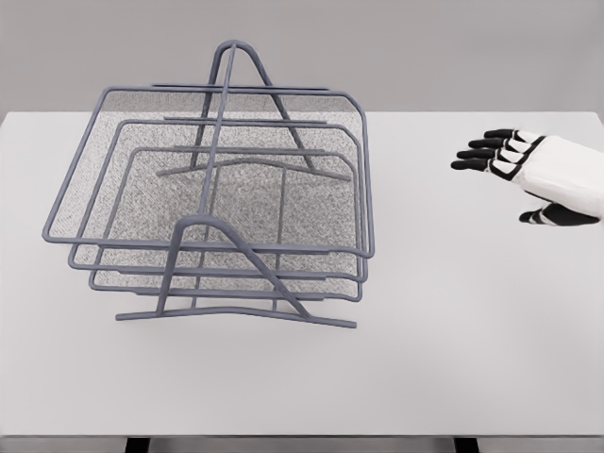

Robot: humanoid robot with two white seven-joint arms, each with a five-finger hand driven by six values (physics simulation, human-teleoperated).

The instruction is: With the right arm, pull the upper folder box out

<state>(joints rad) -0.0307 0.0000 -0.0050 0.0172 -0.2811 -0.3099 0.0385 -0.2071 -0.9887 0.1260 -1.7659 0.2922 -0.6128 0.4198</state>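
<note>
Mesh upper tray (236,170) (stacked) left of right hand (533,175).

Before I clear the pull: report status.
Right hand open, off to the rack's right, holding nothing. Upper tray seated in wire rack. Path between clear.

Tray rack (236,316) stands on the tabletop (453,359), left of centre; three trays stacked in it, the upper folder box (66,231) topmost, the others below it; right hand (528,170) enters from the right edge, level with the rack's rear half, well apart from the rack, fingers pointing left toward it.
</note>
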